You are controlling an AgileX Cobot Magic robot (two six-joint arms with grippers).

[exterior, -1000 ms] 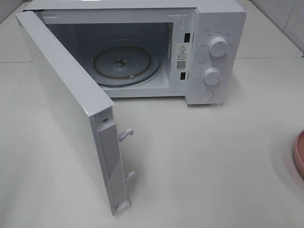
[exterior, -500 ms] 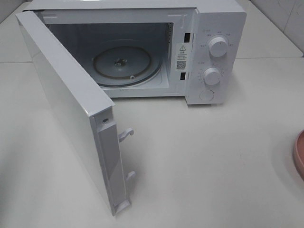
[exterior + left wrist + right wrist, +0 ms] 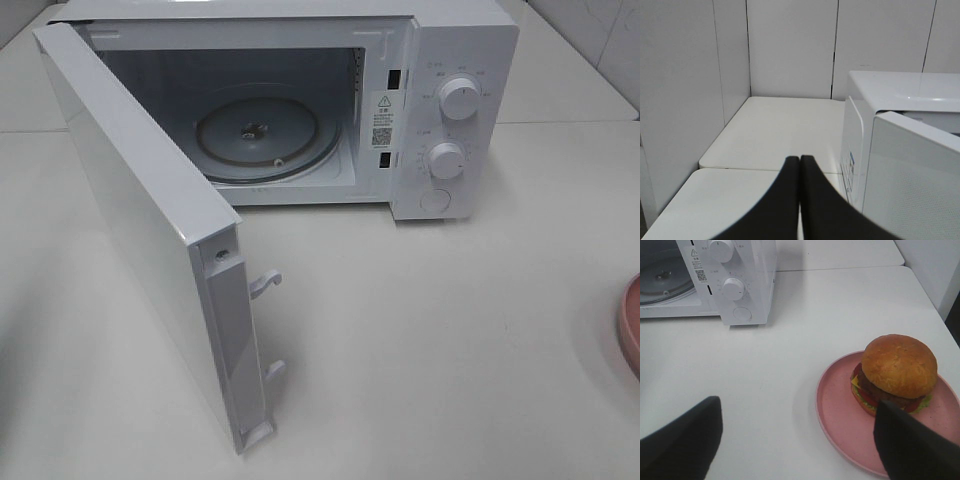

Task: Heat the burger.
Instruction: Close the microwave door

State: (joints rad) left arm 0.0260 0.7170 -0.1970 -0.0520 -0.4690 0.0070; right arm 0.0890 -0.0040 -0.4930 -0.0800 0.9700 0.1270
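From the high camera, a white microwave [image 3: 440, 110] stands at the back of the pale bench [image 3: 450, 340]. Its door [image 3: 140, 230] is swung fully open toward the front left, and two latch hooks stick out from its free edge. Inside the cavity lies the round glass turntable [image 3: 265, 137], with nothing on it. Two round knobs [image 3: 458, 98] sit one above the other on the control panel, with a flat round button under them. At the right border only a thin part of the pink plate [image 3: 631, 325] shows. No arm is seen in this view.

In the left wrist view, the left gripper [image 3: 799, 165] has its two dark fingers [image 3: 785, 200] pressed together, with nothing between them. Just beside them is the outer side of the microwave and its open door. White wall panels stand behind.

In the right wrist view, the right gripper [image 3: 797, 440] has its fingers [image 3: 682, 437] spread wide and holds nothing. The burger [image 3: 895, 372] rests on the pink plate, on the bench well apart from the microwave. One finger stands in front of the burger's lower edge; I cannot tell if it touches.
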